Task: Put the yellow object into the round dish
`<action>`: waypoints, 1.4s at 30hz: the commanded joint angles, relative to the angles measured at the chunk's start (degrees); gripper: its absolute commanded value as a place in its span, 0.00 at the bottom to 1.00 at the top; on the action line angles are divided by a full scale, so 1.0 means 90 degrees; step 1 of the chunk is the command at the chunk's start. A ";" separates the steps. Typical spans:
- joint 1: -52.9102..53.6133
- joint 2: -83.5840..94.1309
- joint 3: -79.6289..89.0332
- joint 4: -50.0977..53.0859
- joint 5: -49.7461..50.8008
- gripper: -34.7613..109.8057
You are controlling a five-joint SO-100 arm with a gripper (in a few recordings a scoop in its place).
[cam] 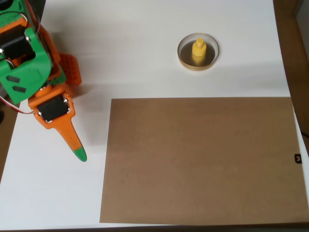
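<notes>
The yellow piece, seen upright inside the dish at the far right, is judged light, stiff and best pinched at its knob, while the claw, partly open, is seen at the left.

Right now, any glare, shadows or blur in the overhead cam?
Overhead view: lighting soft and even; white table bright, slightly washed out. Soft shadow beside the orange, green-tipped pincer. Small bright-yellow plastic piece sits in the tan-rimmed round dish, both slightly soft; no strong glare.

The yellow object stands upright inside the round dish.
</notes>
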 commanded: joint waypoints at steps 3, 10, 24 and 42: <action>0.0215 0.0176 0.0195 -0.0117 0.0088 0.31; 0.0264 0.0176 0.0322 -0.0195 0.0293 0.26; 0.0625 0.0186 0.0303 -0.0107 0.0566 0.30; 0.0625 0.0186 0.0303 -0.0107 0.0566 0.27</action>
